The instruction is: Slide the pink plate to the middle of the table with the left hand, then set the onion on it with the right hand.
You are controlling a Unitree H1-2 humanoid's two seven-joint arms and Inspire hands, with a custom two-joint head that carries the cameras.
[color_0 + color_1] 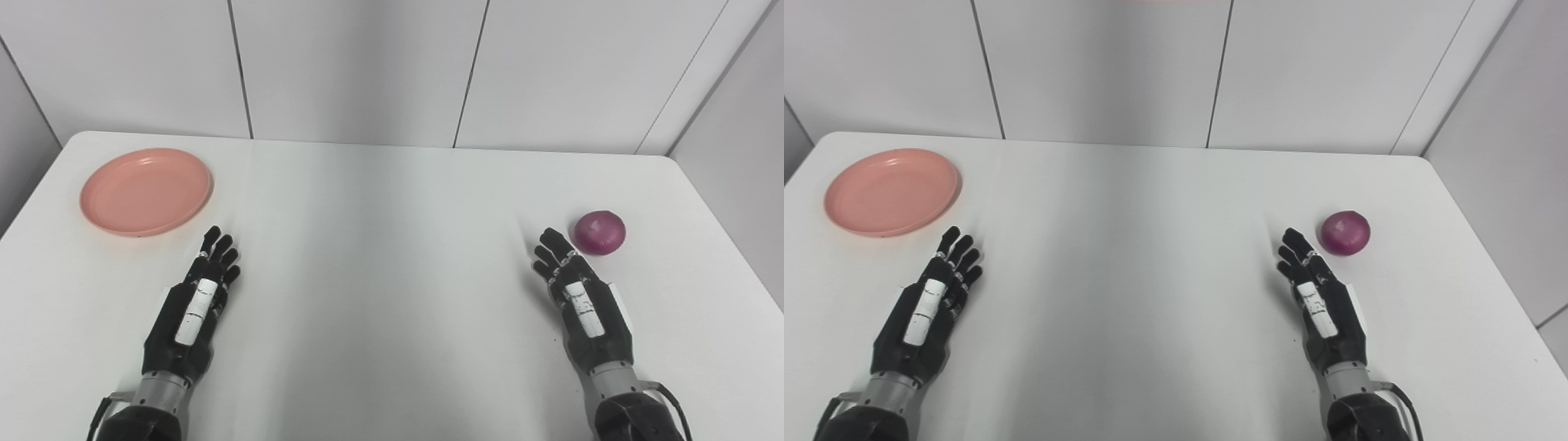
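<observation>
The left hand [196, 300] lies empty, fingers spread, near the pink plate [146, 191] for sliding; the right hand [582, 300], likewise spread and empty, waits beside the onion [599, 232] on the worktop [392, 245].

the plate [146, 191] lies far left on the table [380, 245], the onion [599, 232] at the right. the left hand [195, 306] sits before the plate; the right hand [582, 300] reaches just beside the onion, perhaps apart.
</observation>
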